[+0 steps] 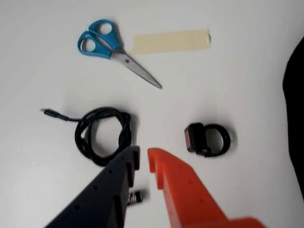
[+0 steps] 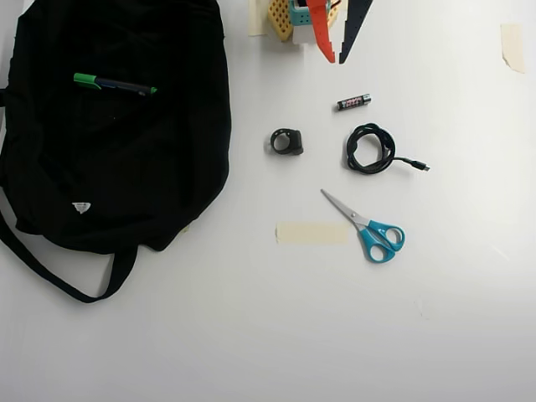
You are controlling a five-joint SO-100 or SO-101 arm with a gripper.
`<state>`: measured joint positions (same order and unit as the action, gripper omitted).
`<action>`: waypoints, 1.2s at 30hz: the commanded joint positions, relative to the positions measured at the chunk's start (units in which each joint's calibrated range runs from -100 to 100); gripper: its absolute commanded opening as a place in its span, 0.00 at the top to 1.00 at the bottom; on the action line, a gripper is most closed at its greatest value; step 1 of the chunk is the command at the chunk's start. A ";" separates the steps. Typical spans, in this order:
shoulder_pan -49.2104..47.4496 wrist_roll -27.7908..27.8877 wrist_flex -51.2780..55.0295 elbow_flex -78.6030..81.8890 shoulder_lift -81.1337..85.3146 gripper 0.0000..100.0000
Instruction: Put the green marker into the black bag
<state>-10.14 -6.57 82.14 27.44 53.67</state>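
In the overhead view the green marker (image 2: 113, 84) lies flat on top of the black bag (image 2: 126, 176), near the bag's upper left, green cap pointing left. The bag fills the left side of that view; only its edge (image 1: 295, 114) shows at the right of the wrist view. My gripper (image 2: 337, 59) is at the top centre, well to the right of the bag. Its orange and black fingers stand slightly apart with nothing between them. In the wrist view the gripper (image 1: 143, 159) hovers over bare table. The marker is out of the wrist view.
A small black battery (image 2: 353, 102) lies just below the gripper, and shows under the black finger (image 1: 135, 196). Nearby are a coiled black cable (image 2: 350, 152) (image 1: 80, 135), a black wristwatch, blue-handled scissors (image 2: 368, 228) (image 1: 116, 51) and a tape strip (image 2: 311, 233) (image 1: 171, 41).
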 commanded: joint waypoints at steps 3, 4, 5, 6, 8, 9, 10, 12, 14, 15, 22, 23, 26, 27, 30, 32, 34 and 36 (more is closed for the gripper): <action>2.06 0.22 -12.37 22.52 15.54 0.98; 2.06 0.28 -13.84 25.75 17.61 0.98; 1.84 0.28 -14.95 28.90 19.69 0.98; 1.76 0.33 -15.56 31.77 21.68 0.98; 1.61 0.43 -15.82 36.89 25.41 0.98; 1.54 0.64 -15.64 39.50 27.24 0.98; 1.24 1.64 -15.64 42.01 29.06 0.98; 1.69 4.16 -15.64 46.87 32.63 0.98; 1.84 5.21 -15.73 51.45 36.45 0.98; 1.84 5.15 -15.56 53.78 38.36 0.98; 1.61 5.36 -15.13 65.29 45.50 0.98; 1.31 5.36 -15.04 66.36 45.50 0.98; 1.09 5.42 -15.04 70.14 45.58 0.98; 1.09 5.42 -15.04 71.57 45.66 0.98; 1.09 5.42 -12.46 71.84 45.66 0.98; 1.09 5.42 -9.53 71.84 45.75 0.98; 1.09 5.47 -9.44 71.84 45.75 0.98; 1.09 5.47 -9.44 71.84 45.75 0.98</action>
<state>-8.82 -1.34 70.55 97.88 98.75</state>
